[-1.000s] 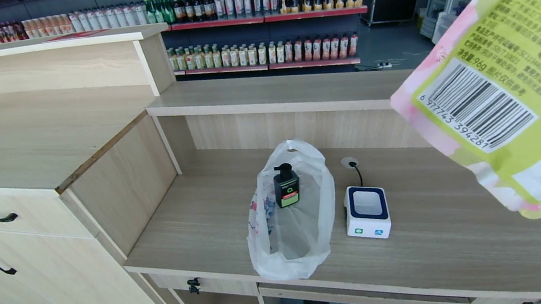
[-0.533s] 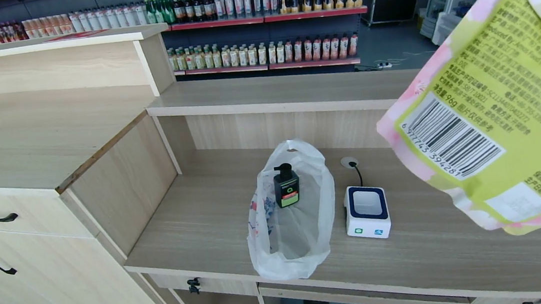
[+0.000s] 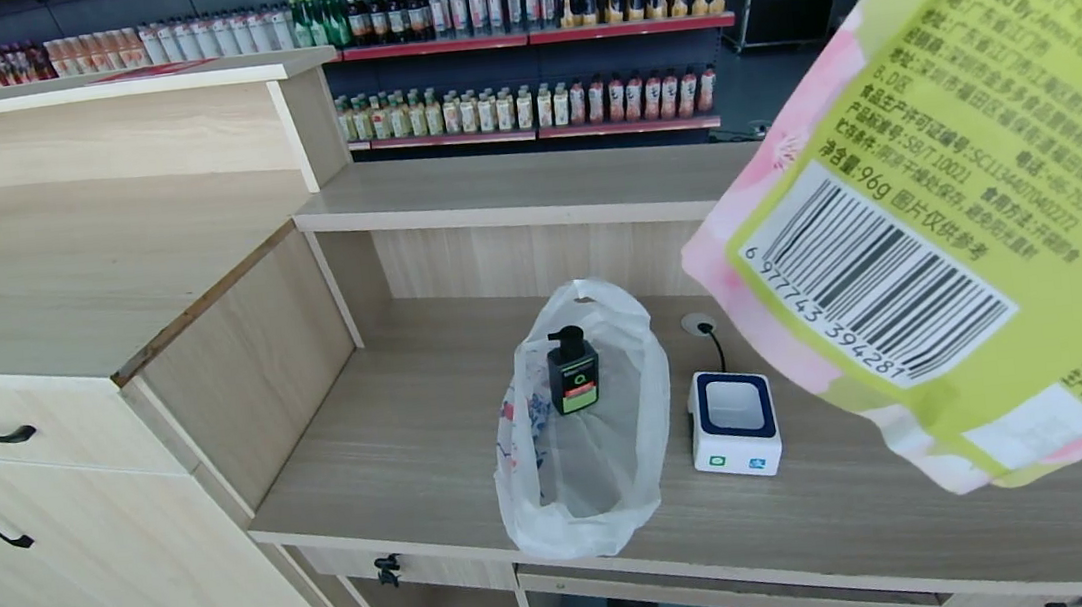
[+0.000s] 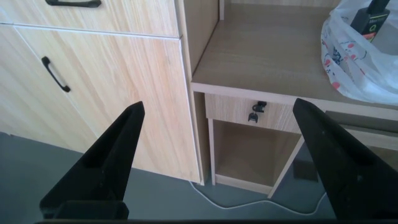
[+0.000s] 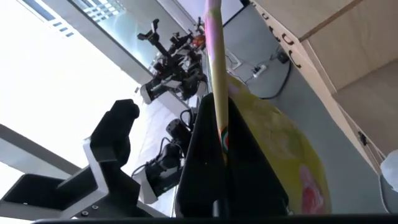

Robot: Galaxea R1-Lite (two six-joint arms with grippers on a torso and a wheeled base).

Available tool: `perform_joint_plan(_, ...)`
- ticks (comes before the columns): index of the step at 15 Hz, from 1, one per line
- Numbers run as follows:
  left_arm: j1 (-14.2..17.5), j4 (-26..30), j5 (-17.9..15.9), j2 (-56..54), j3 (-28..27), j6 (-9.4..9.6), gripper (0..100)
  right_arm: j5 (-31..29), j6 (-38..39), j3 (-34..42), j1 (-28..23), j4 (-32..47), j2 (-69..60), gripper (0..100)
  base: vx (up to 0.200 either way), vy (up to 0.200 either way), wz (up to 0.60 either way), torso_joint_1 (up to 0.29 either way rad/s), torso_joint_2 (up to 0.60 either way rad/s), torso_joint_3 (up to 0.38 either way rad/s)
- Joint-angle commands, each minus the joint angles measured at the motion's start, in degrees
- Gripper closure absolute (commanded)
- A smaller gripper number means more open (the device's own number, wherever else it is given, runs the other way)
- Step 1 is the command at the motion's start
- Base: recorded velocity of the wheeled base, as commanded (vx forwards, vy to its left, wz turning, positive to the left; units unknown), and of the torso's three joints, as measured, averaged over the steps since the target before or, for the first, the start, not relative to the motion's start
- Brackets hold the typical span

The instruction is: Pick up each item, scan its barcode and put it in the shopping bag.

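Fingers [image 5: 249, 162] of the right gripper [image 5: 219, 149] pinch the thin pink edge of a green-and-pink printed snack pouch [image 3: 952, 200]. It hangs high over the pale wooden counter [image 3: 873, 500], well above the white box scanner [image 3: 734, 422] with its dark blue rim. Just beside that lies a translucent white plastic shopping bag [image 3: 588, 459] with a black pump bottle [image 3: 572, 373] inside. Off to the side, the left gripper [image 4: 214, 162] gapes empty. The hold looks shallow, I think, so the pouch could slip. Its barcode also faces me, away from the scanner.
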Motion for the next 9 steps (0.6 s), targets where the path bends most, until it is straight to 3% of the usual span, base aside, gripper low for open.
perform_joint_plan(1,0.02,0.0,0.02,-0.02,0.0,-0.01,0,0.02,-0.13,-1.34,1.38,-0.03,2.51,100,0.0,0.0,0.0,0.0,0.0,0.0)
perform_joint_plan(9,0.02,0.0,0.02,-0.02,0.0,-0.01,0,-0.95,-1.1,-3.63,4.54,0.06,5.41,100,0.0,0.0,0.0,0.0,0.0,0.0)
